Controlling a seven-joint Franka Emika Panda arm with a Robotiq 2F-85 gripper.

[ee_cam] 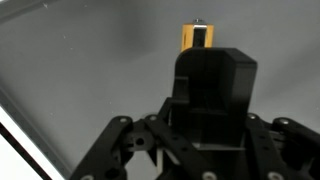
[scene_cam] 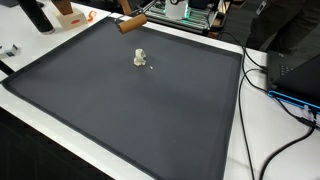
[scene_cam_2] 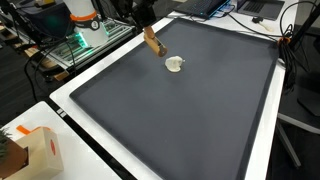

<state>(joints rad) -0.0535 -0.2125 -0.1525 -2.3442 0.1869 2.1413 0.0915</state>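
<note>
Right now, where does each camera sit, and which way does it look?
Exterior view: off one corner of the dark mat, looking down across it at a small white object; hardly any robot shows.
Exterior view: above another side, looking down; the gripper enters at the top, holding an orange-brown stick.
Wrist view: on the arm, looking past the gripper's black body to the stick.
Both exterior views share mat, object and stick.

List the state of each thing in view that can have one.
gripper: shut on the orange stick
orange stick: held in the gripper, tilted
small white object: resting on the dark mat, free of the gripper
dark mat: lying flat, unwrinkled
</note>
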